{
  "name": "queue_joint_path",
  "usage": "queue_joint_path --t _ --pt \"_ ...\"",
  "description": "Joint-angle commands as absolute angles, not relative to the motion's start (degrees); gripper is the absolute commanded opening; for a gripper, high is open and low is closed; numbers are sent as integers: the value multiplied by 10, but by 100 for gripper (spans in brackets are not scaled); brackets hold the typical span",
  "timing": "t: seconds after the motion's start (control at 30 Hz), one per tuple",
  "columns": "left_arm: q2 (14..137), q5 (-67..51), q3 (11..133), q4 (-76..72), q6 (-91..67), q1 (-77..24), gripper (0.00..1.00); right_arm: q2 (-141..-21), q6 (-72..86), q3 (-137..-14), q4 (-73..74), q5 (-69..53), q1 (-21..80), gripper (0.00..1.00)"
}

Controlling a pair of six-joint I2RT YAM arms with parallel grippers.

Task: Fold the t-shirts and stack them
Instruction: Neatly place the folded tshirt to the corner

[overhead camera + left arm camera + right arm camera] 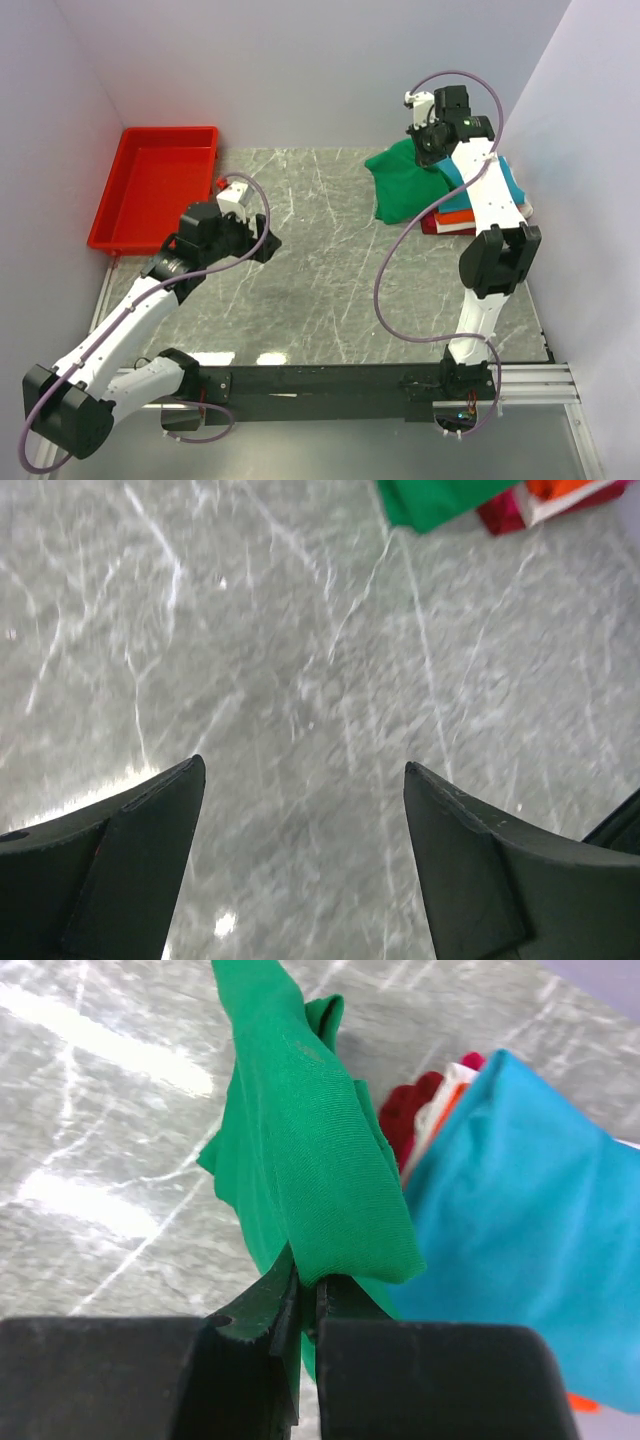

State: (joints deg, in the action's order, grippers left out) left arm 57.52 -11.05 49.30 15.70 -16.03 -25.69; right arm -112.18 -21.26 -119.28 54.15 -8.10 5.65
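Right gripper (308,1295) has its two fingers pinched tight on a fold of the green shirt (320,1160). The cloth comes out from between the fingers and bends over them in a thick roll. The rest of the green shirt hangs down over the table (320,280), at the far right side. Just beside it, on the right, is a pile of folded shirts. The teal shirt (520,1210) is on top. Under it peek out thin edges of the orange shirt (447,1118) and the white shirt (452,1085), and the red shirt (405,1115) is at the bottom. The green shirt hangs at the left edge of the teal one. From above, the right arm reaches out over this pile, so part of it is hidden. Left gripper (303,770) is wide open, with its fingers far apart and nothing between them. It hangs over the bare grey table, well away from the shirts, and holds nothing. Its camera shows only a corner of the green shirt and the pile far off at the top. A red tray (150,200) sits at the far left corner of the table, near the left gripper.
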Motion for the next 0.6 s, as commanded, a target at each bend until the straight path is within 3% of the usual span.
queue_joint_path --t 0.0,0.57 --pt "553 -96 483 156 -137 -256 86 -1067 -236 -1225 548 -41 60 0" --pt "550 -94 479 178 -120 -256 85 -944 -273 -1233 544 30 28 0"
